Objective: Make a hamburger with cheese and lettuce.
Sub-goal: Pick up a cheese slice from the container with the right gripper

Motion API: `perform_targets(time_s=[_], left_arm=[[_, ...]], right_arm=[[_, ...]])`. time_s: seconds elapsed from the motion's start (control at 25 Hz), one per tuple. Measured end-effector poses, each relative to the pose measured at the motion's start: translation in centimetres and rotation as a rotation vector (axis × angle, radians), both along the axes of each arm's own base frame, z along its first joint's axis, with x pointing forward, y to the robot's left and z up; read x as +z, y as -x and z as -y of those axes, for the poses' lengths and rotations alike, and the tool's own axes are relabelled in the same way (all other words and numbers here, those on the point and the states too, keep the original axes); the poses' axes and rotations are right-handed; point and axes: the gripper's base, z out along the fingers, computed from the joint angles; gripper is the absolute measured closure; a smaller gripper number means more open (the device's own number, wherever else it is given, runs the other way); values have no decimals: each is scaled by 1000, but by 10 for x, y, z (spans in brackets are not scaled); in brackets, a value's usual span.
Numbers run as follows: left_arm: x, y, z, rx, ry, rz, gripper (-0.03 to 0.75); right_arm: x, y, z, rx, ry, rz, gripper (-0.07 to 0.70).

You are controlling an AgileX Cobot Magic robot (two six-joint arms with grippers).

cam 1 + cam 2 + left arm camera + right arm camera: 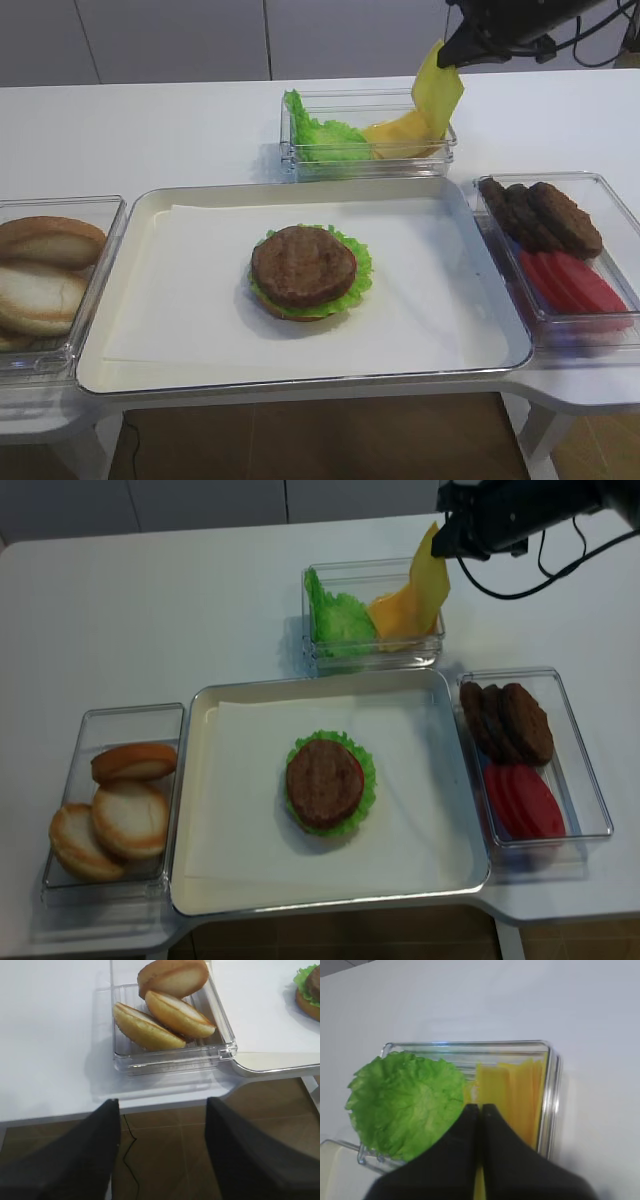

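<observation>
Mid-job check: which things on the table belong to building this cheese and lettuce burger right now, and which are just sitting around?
In the job:
- hamburger on the tray, patty on top
- lettuce fringe under that patty
- cheese slice, hanging from the shut right gripper

Lying about:
- bun halves
- loose patties
- red slices
- spare lettuce leaf
- cheese pile
</observation>
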Motion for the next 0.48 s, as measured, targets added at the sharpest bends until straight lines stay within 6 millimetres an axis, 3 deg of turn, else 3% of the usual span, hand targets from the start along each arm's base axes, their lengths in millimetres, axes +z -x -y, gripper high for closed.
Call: perform_targets(time_s=[0.48], left_arm=[[0,0,0,0,0,0,310]], right_arm=[[71,43,-3,104,-6,86,630]])
